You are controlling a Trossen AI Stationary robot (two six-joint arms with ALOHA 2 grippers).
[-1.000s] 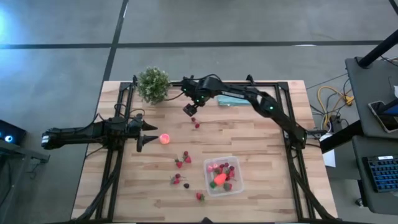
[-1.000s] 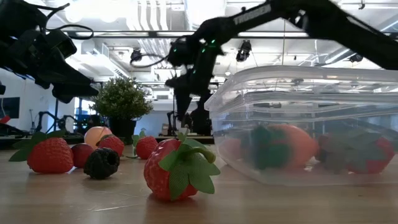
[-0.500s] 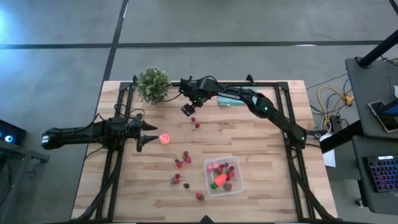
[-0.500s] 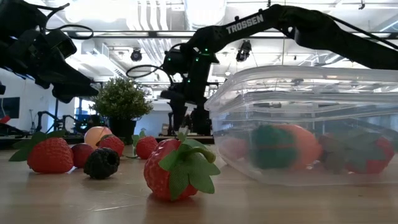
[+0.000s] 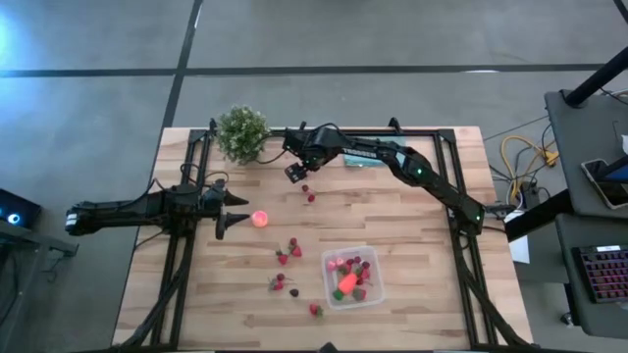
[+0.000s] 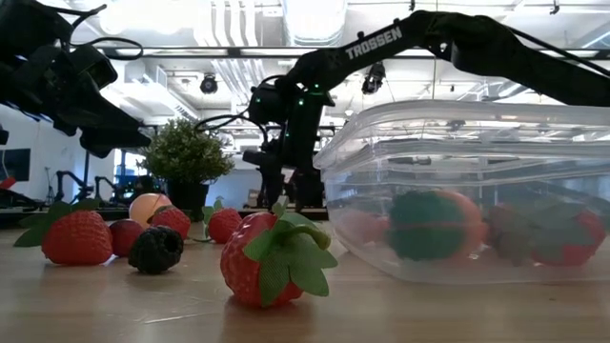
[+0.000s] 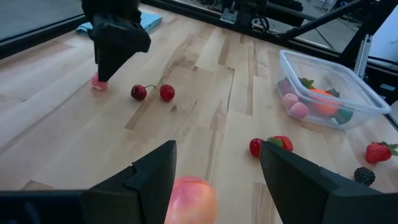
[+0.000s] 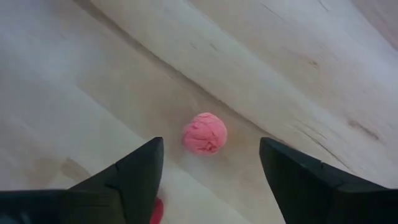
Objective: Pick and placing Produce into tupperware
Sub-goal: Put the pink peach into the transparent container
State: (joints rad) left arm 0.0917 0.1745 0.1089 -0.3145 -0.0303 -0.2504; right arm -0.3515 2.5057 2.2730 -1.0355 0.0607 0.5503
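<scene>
One tupperware (image 5: pixel 350 277), one plant (image 5: pixel 242 132), two arms

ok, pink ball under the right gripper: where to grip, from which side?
Across its middle, from straight above. The pink ball is small, round and alone on bare table, so any width works. The right gripper hangs over it, open, fingers either side.

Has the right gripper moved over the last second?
Yes. In the low view the right gripper has come down slightly toward the table.

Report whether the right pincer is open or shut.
Open: the right pincer has its fingers apart, straddling a pink raspberry without touching it.
</scene>
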